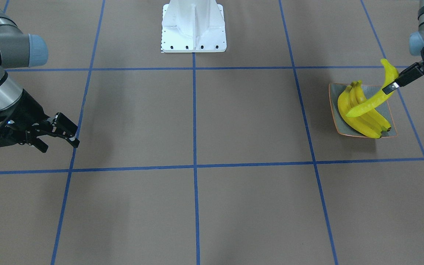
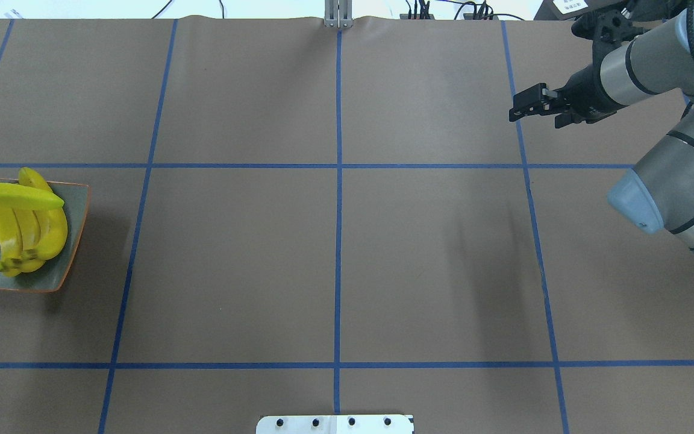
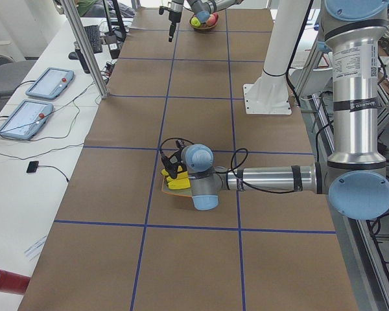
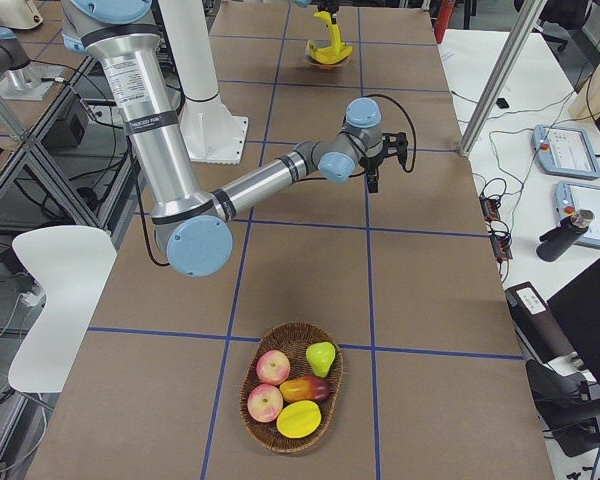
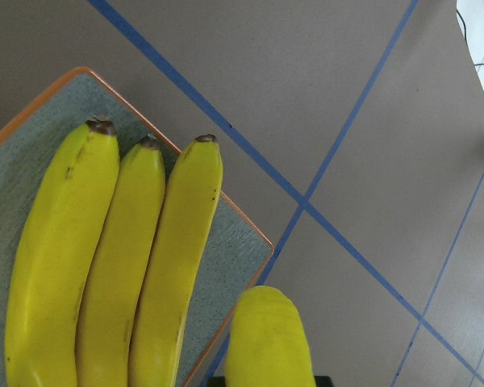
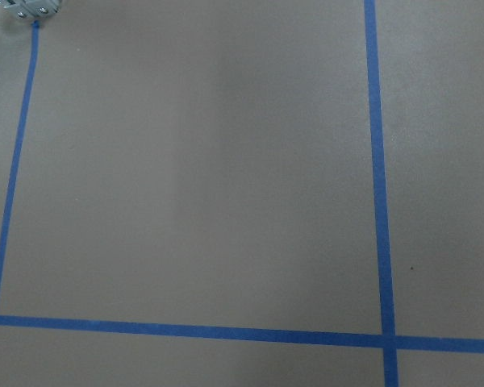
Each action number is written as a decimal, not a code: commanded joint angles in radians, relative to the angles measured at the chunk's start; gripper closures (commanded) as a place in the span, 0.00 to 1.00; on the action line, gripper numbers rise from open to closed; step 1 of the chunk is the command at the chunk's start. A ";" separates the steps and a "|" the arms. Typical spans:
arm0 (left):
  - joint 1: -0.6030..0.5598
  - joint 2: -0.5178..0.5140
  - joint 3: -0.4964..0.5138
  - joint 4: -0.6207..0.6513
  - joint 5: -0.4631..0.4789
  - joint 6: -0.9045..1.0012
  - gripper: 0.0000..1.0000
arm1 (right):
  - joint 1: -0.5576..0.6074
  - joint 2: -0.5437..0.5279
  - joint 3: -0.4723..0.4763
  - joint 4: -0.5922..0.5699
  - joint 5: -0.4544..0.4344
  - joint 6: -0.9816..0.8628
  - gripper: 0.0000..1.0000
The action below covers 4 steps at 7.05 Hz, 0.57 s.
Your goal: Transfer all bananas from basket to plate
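Three bananas (image 1: 370,127) fill the plate (image 1: 336,92) under the left tool (image 1: 391,88), which grips a fourth banana (image 1: 372,101); dropped here, it could roll onto the tabletop (image 1: 234,129).

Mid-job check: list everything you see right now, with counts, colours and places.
plate: one, grey-green with orange rim, on the robot's left side of the table
bananas: three, yellow, side by side on the plate
held banana: one, greenish-yellow, gripped over the plate
basket: one, brown wicker, at the table's right end
other fruit: five, red, green, orange and yellow, in the basket; no bananas there
table: one, brown with a blue tape grid
pendants: two, grey-blue, on a side desk
robot base: one, white
left claw: black, shut on the held banana
right claw: black, open, empty
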 commanded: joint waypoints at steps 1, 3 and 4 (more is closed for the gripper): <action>-0.001 -0.003 0.058 -0.066 0.001 -0.054 1.00 | -0.001 0.000 0.001 -0.001 -0.004 0.002 0.00; -0.001 -0.006 0.075 -0.069 -0.002 -0.078 1.00 | -0.001 0.000 0.002 -0.001 -0.011 0.004 0.00; -0.001 -0.006 0.088 -0.097 -0.009 -0.106 1.00 | -0.001 0.000 0.002 -0.001 -0.013 0.004 0.00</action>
